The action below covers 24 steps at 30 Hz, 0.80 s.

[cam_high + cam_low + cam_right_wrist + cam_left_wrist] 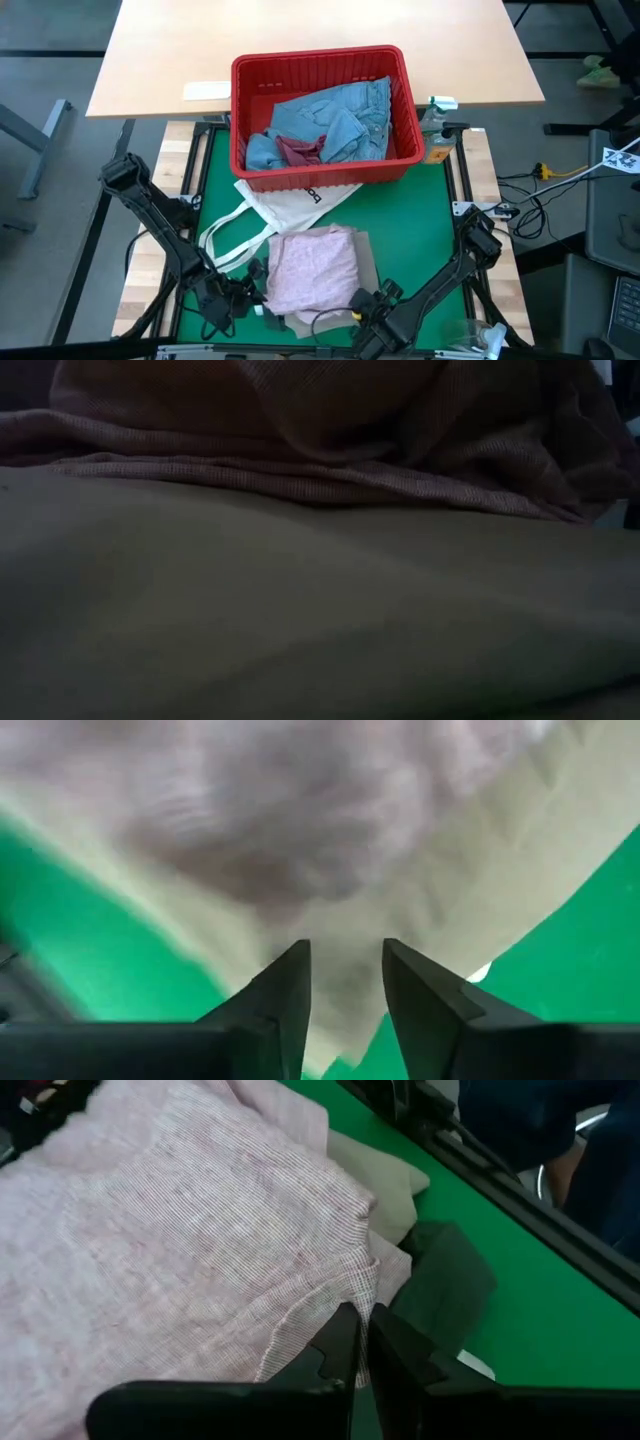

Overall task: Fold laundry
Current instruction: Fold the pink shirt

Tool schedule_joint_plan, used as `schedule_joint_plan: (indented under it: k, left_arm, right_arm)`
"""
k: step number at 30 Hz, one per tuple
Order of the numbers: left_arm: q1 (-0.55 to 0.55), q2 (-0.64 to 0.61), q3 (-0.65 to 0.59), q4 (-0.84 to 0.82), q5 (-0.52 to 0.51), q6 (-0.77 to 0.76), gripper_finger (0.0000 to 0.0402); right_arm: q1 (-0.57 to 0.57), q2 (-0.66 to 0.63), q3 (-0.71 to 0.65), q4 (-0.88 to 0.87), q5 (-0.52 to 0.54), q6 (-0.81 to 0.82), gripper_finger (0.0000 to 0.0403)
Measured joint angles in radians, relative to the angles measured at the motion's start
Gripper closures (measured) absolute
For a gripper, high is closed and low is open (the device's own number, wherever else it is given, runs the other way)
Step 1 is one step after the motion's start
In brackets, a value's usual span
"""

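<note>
Both jaws of the left gripper (362,1348) stand pressed together on the hem of the mottled pink top (312,268), a fold of that cloth caught between the two dark fingers in the left wrist view. On the right gripper (345,982) the jaws stand a little apart, pointed at the edge of the pile, with nothing between them that I can make out (the right wrist view is smeared, so the cloth under the fingertips is probably the beige trousers (366,252), but I would not swear to it).

That pink top lies folded on the beige trousers at the near side of the green mat (420,210), between the two grippers; the left one sits at its near left corner and the right one at its near right corner. A corner of a dark green top (445,1270) pokes out beneath the pile in the left wrist view.

Behind the pile a white tote bag (290,200) lies flat on the mat, its straps trailing to the left. Beyond it stands a red basket (405,105) holding light blue denim jeans (345,120) and a dark red scrap of cloth (300,150).

From table height, only pink cloth over beige cloth fills the frame.
</note>
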State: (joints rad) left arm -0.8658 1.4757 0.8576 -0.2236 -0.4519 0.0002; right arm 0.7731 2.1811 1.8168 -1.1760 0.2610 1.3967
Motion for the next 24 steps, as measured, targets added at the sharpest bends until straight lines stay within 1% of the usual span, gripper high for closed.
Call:
schedule_joint_plan:
  k: [7,9,11,15,16,17,20,24]
  left_arm:
    - [0.011,0.047,0.000,0.026,0.002,0.000,0.0383]
    - [0.011,0.051,0.000,0.032,0.002,0.001,0.0382]
    - [0.012,0.052,0.000,0.032,0.002,0.001,0.0382]
    - [0.012,0.052,0.000,0.034,0.002,0.001,0.0382]
    - [0.012,0.052,0.000,0.035,0.002,0.001,0.0382]
    - [0.012,0.052,0.000,0.036,0.002,0.000,0.0382]
    - [0.012,0.052,0.000,0.036,0.002,0.000,0.0382]
    - [0.009,0.052,0.000,0.034,0.002,-0.002,0.0382]
  right_arm:
    - [0.014,-0.001,0.206,-0.160,0.000,-0.132,0.0281]
    - [0.016,-0.002,0.266,-0.219,0.019,-0.151,0.0281]
    - [0.022,-0.003,0.309,-0.259,0.091,-0.153,0.0281]
    - [0.018,-0.004,0.329,-0.259,0.358,-0.149,0.0281]
    - [0.013,-0.004,0.329,-0.249,0.397,-0.150,0.0281]
    - [0.002,0.003,0.329,-0.237,0.413,-0.159,0.0281]
    - [-0.024,0.018,0.317,-0.182,0.393,-0.198,0.0281]
    - [-0.044,0.027,0.229,-0.066,0.289,-0.269,0.0281]
